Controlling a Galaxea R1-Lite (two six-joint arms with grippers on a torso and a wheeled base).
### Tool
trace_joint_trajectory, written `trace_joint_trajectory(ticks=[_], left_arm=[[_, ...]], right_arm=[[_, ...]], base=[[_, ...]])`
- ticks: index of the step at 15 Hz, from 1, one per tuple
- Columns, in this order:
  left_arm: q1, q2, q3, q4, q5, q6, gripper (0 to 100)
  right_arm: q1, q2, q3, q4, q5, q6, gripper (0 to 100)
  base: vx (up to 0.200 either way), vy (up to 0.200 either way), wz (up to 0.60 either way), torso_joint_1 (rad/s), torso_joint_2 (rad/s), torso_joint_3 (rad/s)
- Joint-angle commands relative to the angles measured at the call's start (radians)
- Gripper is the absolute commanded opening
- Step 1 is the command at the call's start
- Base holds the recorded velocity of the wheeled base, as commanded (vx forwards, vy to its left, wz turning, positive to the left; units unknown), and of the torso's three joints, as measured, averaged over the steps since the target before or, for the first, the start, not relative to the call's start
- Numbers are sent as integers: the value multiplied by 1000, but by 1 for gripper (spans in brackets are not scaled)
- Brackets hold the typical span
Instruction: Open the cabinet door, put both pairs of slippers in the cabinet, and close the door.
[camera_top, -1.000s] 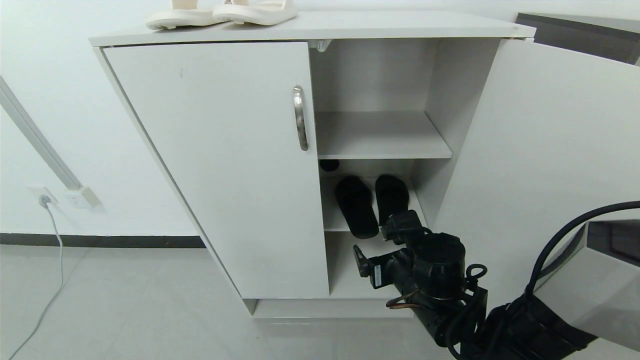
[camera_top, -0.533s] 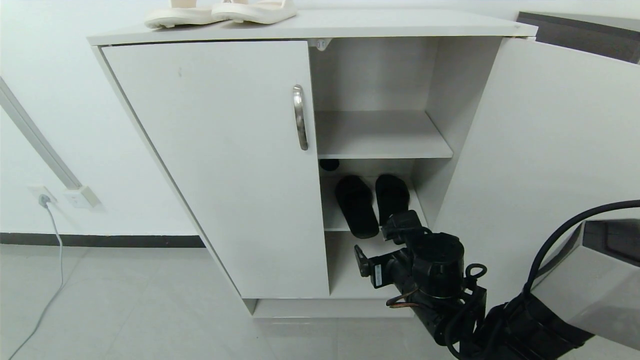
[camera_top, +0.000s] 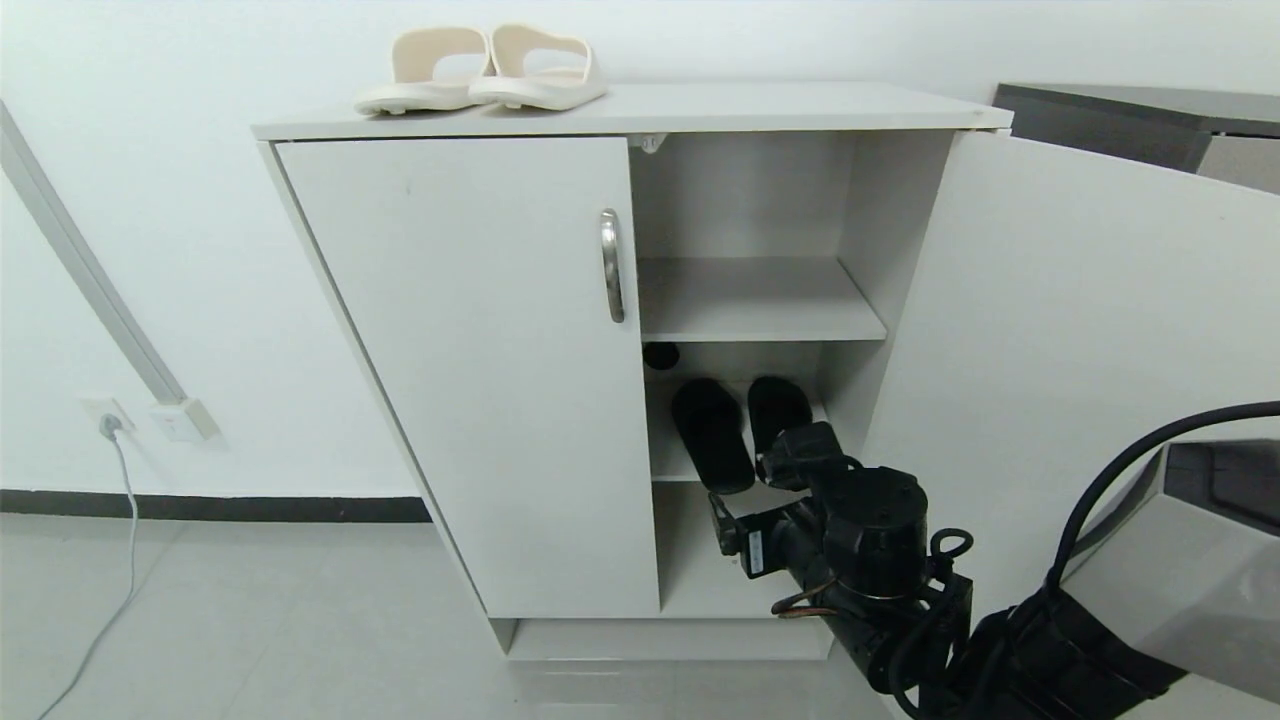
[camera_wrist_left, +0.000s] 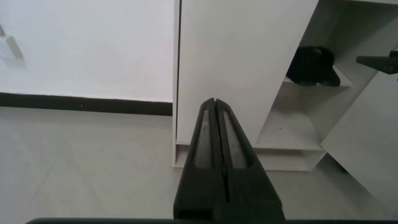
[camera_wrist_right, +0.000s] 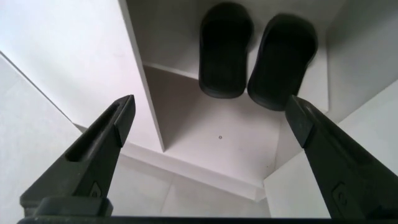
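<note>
The white cabinet (camera_top: 760, 105) has its right door (camera_top: 1080, 320) swung wide open and its left door (camera_top: 470, 370) closed. A pair of black slippers (camera_top: 712, 435) lies side by side on the middle shelf, toes inward. A cream pair (camera_top: 480, 70) sits on the cabinet top at the left. My right gripper (camera_top: 757, 490) is open, empty, in front of the opening just below the black slippers (camera_wrist_right: 255, 56); its own view has it here (camera_wrist_right: 210, 107). My left gripper (camera_wrist_left: 215, 106) is shut and empty, low over the floor, facing the cabinet's closed door.
The upper shelf (camera_top: 760, 300) and the bottom compartment (camera_top: 700, 560) hold nothing. A metal handle (camera_top: 611, 265) is on the closed door. A wall socket with a cable (camera_top: 110, 425) is at the left, and dark furniture (camera_top: 1100, 110) stands behind the open door.
The head camera has moved: the cabinet now sits lower and smaller in the picture, showing more of the cream slippers. The slippers have not shifted and the right gripper stays open.
</note>
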Motion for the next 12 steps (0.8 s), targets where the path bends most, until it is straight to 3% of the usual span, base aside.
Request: trace_joint_trajectory(ticks=[1, 5, 12], left_arm=[[0, 2, 1, 0, 0, 0, 0], [0, 0, 2, -1, 3, 10, 0], [0, 2, 2, -1, 3, 1, 0]], right_arm=[[0, 7, 1, 0, -1, 0, 100], [0, 27, 3, -20, -2, -2, 100], [0, 33, 3, -28, -2, -3, 100]], base=[[0, 0, 0, 2, 2, 203], [0, 0, 0, 1, -3, 68], [0, 0, 0, 0, 0, 0]])
